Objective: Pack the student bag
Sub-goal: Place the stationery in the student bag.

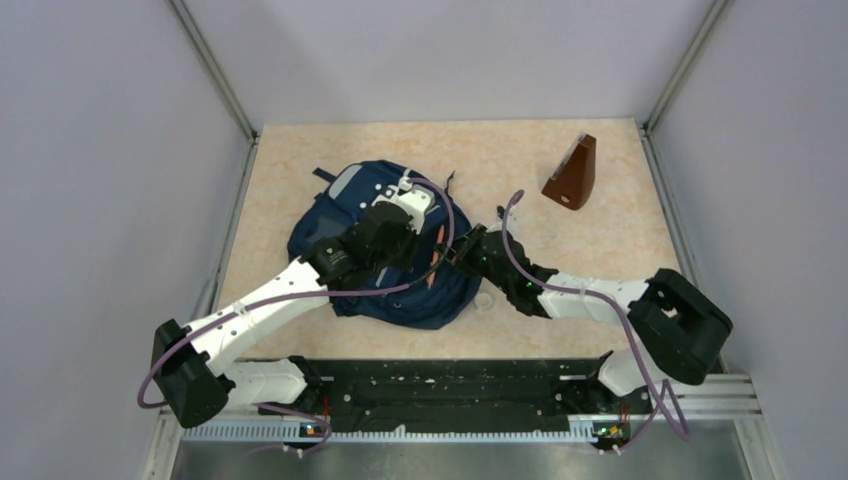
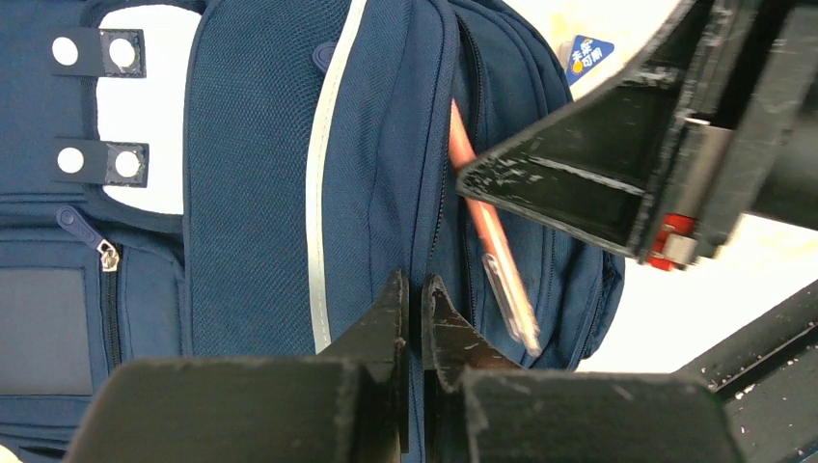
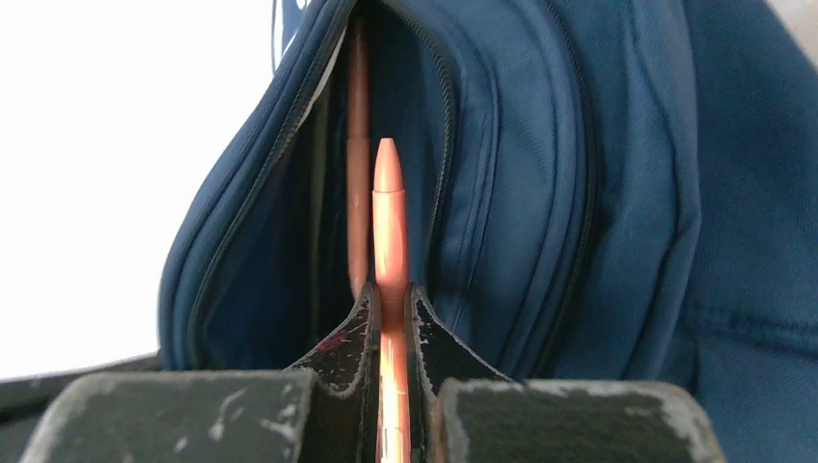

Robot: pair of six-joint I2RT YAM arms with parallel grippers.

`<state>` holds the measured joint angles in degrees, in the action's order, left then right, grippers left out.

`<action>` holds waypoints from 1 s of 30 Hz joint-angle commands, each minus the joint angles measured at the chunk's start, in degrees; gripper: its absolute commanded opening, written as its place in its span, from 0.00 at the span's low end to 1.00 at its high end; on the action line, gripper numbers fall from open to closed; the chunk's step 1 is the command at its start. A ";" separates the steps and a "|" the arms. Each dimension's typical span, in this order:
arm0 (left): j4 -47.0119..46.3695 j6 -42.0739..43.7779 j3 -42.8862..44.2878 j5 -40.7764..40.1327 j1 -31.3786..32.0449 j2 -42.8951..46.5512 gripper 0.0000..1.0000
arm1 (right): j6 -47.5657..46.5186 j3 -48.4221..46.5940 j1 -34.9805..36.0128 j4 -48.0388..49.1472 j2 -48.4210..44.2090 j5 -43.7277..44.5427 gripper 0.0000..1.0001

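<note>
Holding: right gripper [image 3: 391,301] pinches an orange pen [image 3: 388,212], tip pointing into the bag's open pocket [image 3: 260,289].
Left gripper [image 2: 413,301]: jaws pressed together at a zip edge on the bag; can't tell if fabric is caught between them.
Pocket: second pen [image 3: 357,145] sits inside, just beside the held one.
Bag [image 1: 425,305]: navy, lying flat on the table [image 1: 600,240], left of centre, under both grippers.
Far right: brown wedge [image 1: 572,175], upright, well apart from the bag.
</note>
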<state>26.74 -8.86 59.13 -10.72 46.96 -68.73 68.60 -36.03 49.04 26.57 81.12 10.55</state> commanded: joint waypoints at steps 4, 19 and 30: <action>-4.15 -0.99 1.16 2.95 0.35 3.32 0.00 | -2.12 -8.66 0.50 5.93 9.91 8.18 0.00; -4.11 -0.98 1.16 2.80 0.40 4.46 0.00 | -4.53 -17.59 0.83 9.43 21.67 10.35 0.12; -4.15 -0.98 1.16 2.90 0.36 4.48 0.00 | -11.23 -12.27 1.26 9.00 13.93 14.85 0.45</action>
<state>26.96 -8.86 59.13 -11.90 46.54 -67.33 62.52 -50.28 49.87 33.52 100.62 20.73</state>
